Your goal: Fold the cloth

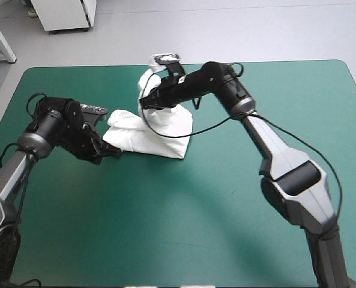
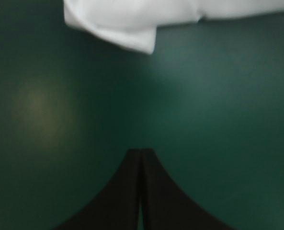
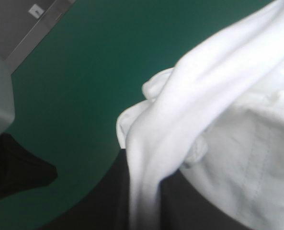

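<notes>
The right claw is gripping a raised fold of the white T-shirt, bundled toward the surface's far edge, probably to lay it over, while the closed, empty left claw is moving just beside it.

Near side: teal-green cover bare; far centre blocked by T-shirt, right gripper.

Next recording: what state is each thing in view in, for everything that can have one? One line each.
T-shirt: loosely folded bundle, far part lifted off the teal-green cover.
right gripper: shut on the T-shirt's lifted part.
left gripper: shut, holding nothing, the T-shirt ahead of it and apart.
</notes>
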